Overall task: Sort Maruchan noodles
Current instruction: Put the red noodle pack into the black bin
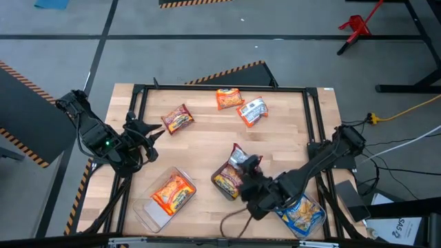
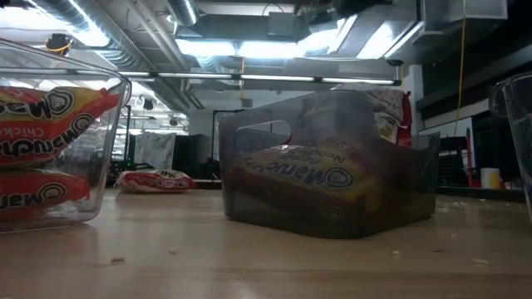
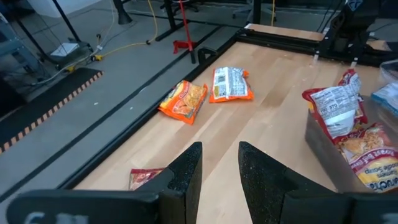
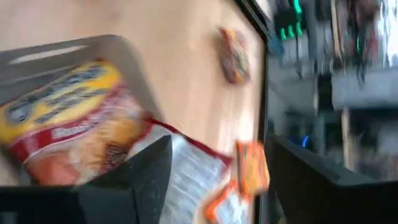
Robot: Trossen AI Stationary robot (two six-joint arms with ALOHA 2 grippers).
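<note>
Along the bottom edge of the high view stand three trays. The clear tray (image 1: 141, 210) at lower left holds orange Maruchan packets (image 1: 172, 193); the low view shows two stacked there. The dark tray (image 1: 222, 187) at bottom centre holds one yellow-and-red packet lying flat (image 1: 226, 180) and one dark red packet (image 1: 238, 157) standing on edge, tilted against the tray wall. The clear tray at lower right (image 1: 313, 222) holds blue-and-white packets (image 1: 300, 212); their count cannot be told.

The right gripper (image 1: 252, 167) hangs over the dark tray, right at the upright dark red packet. In the right wrist view its fingers stand apart with the packet's silver back between them, and whether they touch it cannot be told.

Further up, at middle left, the left gripper (image 1: 157, 132) hovers above bare wood, its fingers (image 3: 186, 171) parted a little and holding nothing.

Three loose packets lie in the upper part of the table (image 1: 207, 141): a dark red one (image 1: 178, 119) just beyond the left gripper, an orange one (image 1: 229, 98) near the top edge, and an orange one lying back-up (image 1: 253, 111) just right of it.
</note>
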